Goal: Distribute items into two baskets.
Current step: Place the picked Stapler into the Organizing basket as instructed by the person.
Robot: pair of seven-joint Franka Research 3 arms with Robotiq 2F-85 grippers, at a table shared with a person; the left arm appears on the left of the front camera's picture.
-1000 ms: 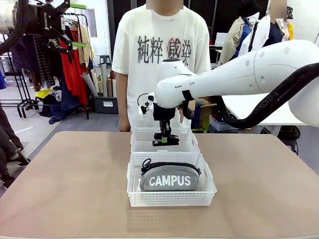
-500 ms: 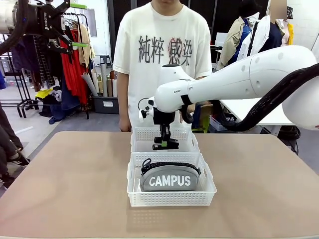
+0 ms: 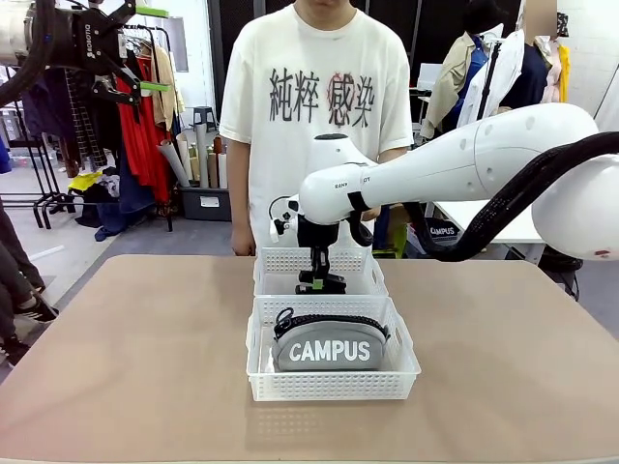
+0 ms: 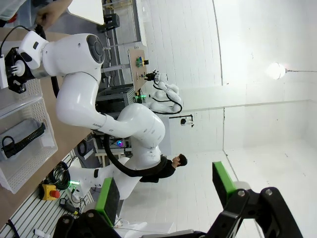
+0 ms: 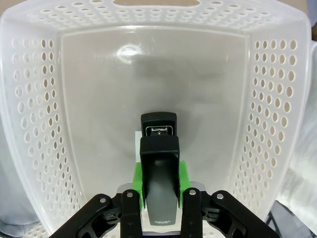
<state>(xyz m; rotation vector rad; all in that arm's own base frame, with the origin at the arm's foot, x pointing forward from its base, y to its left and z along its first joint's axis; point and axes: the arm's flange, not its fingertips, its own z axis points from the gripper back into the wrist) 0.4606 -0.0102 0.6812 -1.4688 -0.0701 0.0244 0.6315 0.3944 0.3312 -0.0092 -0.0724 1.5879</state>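
The grey "CAMPUS" pouch (image 3: 329, 350) lies in the near white basket (image 3: 329, 388). Directly behind it stands the far basket (image 3: 280, 259). My right gripper (image 3: 317, 279) points down into that far basket, shut on the black stapler (image 3: 324, 284). In the right wrist view the stapler (image 5: 158, 148) sits between the green pads of the right gripper (image 5: 158, 179), just above the floor of the far basket (image 5: 34, 124). My left gripper (image 3: 131, 58) is raised high at the far left, open and holding nothing. The left wrist view also shows the left gripper (image 4: 166, 193) open, with the pouch (image 4: 17, 136) far below.
A person in a white T-shirt (image 3: 309, 97) stands just behind the far basket, hands low at the table's edge. The tan table (image 3: 135, 358) is bare on both sides of the baskets. My right arm (image 3: 464, 164) spans the right half above the table.
My right arm has come down a little, and the stapler has sunk lower into the far basket. The left gripper and the pouch have stayed put.
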